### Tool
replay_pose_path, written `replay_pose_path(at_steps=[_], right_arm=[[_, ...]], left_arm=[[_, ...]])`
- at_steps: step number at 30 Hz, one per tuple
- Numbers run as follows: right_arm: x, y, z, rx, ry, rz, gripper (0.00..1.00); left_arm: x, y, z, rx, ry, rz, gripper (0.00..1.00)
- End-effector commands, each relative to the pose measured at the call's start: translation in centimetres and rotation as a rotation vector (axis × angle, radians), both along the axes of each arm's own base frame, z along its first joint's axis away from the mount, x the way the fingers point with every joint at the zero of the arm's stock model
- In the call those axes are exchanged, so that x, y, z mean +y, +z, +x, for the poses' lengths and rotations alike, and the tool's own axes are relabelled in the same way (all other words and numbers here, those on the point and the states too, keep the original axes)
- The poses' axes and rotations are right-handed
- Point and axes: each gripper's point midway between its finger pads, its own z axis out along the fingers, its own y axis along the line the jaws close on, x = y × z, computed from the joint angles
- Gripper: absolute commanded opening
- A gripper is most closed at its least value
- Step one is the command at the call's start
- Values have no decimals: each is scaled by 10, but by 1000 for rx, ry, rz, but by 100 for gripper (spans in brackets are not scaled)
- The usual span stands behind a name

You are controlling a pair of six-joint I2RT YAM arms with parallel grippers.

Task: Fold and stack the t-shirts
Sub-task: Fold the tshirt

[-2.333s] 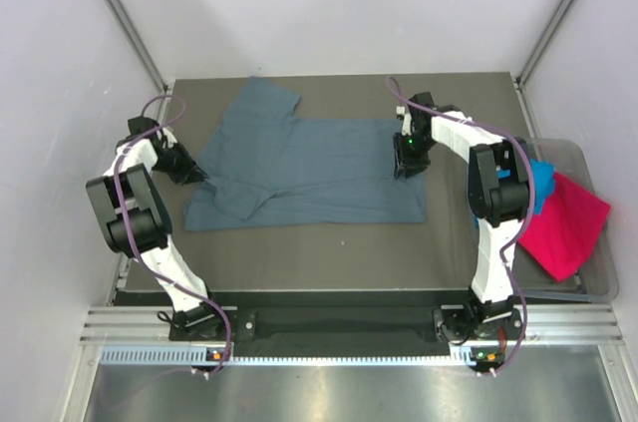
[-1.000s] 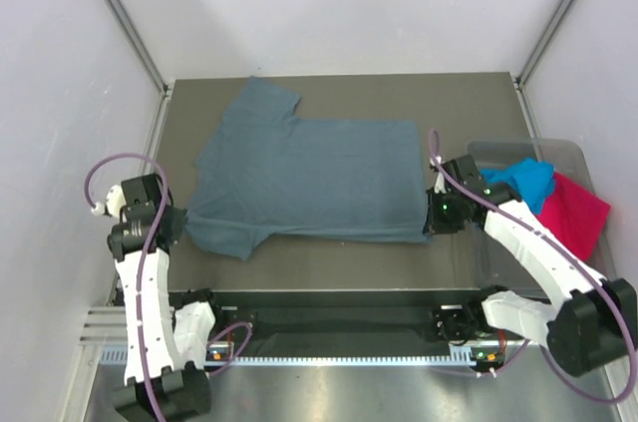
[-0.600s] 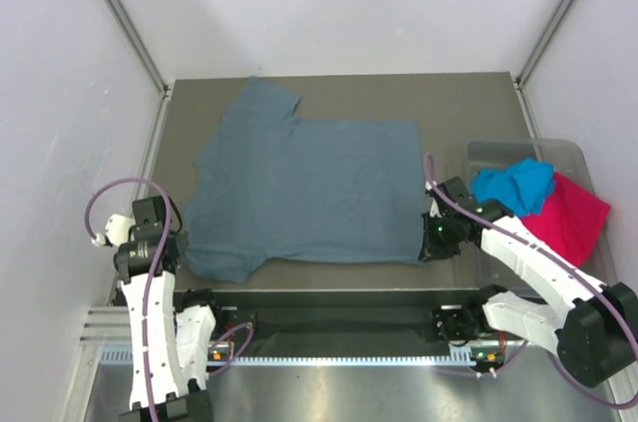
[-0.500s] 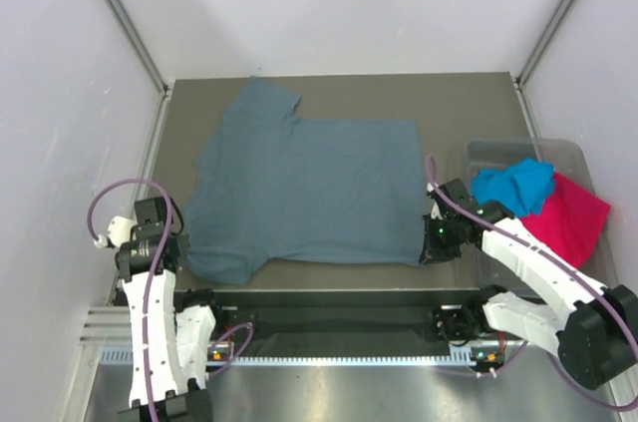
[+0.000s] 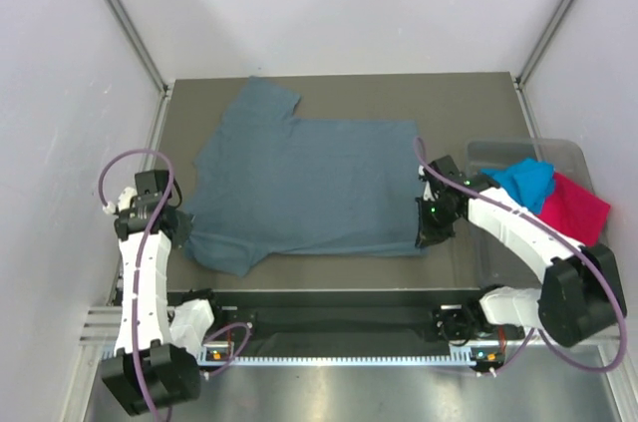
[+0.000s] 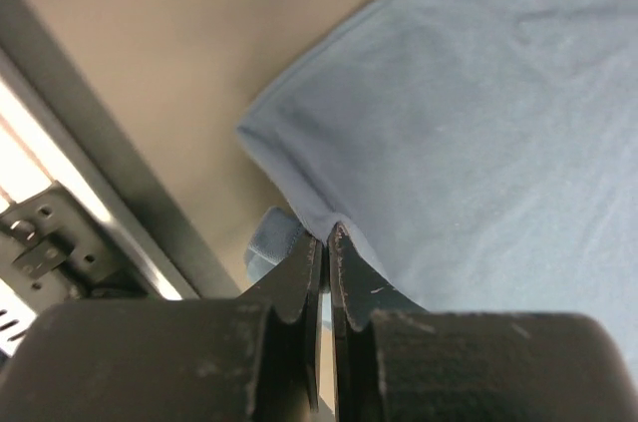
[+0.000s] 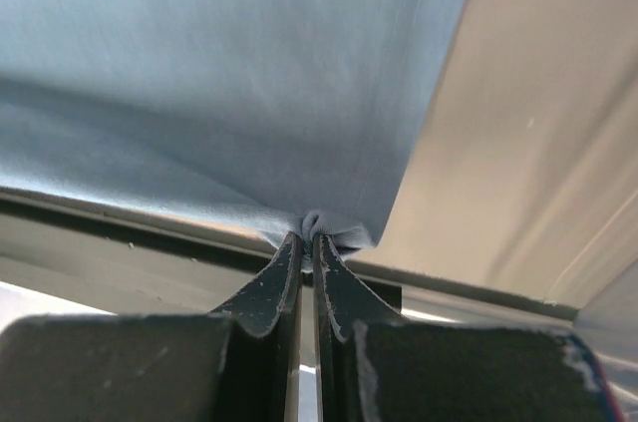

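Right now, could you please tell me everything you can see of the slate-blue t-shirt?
The slate-blue t-shirt is soft, plain, short-sleeved cloth, spread flat and sideways on the dark table, sleeves to the left, hem to the right. The left pincer is shut on its near sleeve edge; the right pincer is shut on its near hem corner.

Large slate-blue t-shirt [image 5: 304,183] spread flat on the table [image 5: 459,103], turquoise t-shirt [image 5: 523,183] and magenta t-shirt [image 5: 576,211] bunched together in the tub [image 5: 480,150]

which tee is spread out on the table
The slate-blue t-shirt; the turquoise t-shirt and pink t-shirt sit bunched at the clear tub on the right.
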Motion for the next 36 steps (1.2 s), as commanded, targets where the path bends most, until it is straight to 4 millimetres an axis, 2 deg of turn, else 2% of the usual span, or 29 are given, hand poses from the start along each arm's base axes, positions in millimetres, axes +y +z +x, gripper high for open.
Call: replay_pose_path(at_steps=[1, 3, 4, 8, 15, 24, 28, 36], right_arm=[[3, 11, 21, -21, 30, -2, 0], [6, 14, 32, -36, 45, -3, 0], [6, 14, 36, -38, 46, -5, 0], [7, 1, 51, -7, 62, -23, 0], [4, -1, 80, -20, 54, -46, 0], [-5, -1, 112, -28, 24, -67, 0], [-11, -9, 123, -3, 6, -63, 0], [-9, -19, 140, 29, -7, -42, 0]], left_arm=[[-1, 22, 41, -113, -106, 8, 0], [-6, 27, 56, -143, -159, -14, 0], [-8, 24, 62, -128, -169, -34, 0], [-2, 19, 80, -116, -182, -21, 0], [1, 7, 110, -113, -213, -35, 0], [3, -7, 137, -79, -237, -68, 0], [3, -11, 149, -73, -240, -83, 0], [3, -19, 174, -71, -257, -115, 0]])
